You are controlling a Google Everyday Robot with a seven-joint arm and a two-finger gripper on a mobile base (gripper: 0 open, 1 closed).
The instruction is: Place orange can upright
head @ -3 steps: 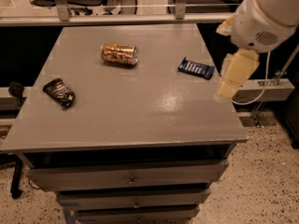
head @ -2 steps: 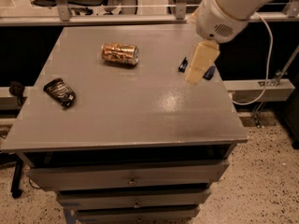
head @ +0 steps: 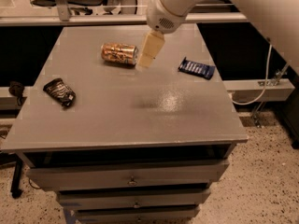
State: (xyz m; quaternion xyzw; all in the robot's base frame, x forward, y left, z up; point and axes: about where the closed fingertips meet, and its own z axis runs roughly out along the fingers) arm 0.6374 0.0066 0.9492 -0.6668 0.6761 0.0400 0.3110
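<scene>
The orange can point(head: 119, 53) lies on its side on the far part of the table point(head: 163, 120), and the gripper point(head: 145, 59) hangs just beside its right end.

The can is probably light and stiff, but its thin wall can dent under a hard squeeze, and its shiny round side is slippery and will roll if it is pushed. A good hold seems to be across the middle of the body, so that it can be turned onto its base. The silver end of the can points toward the gripper, which is a little to the right of it. Whether the two touch is not clear. How far the gripper is opened cannot be told, but it carries nothing. The blue candy bar point(head: 196, 68) and the snack bag point(head: 60, 91) lie well apart from the can.
</scene>
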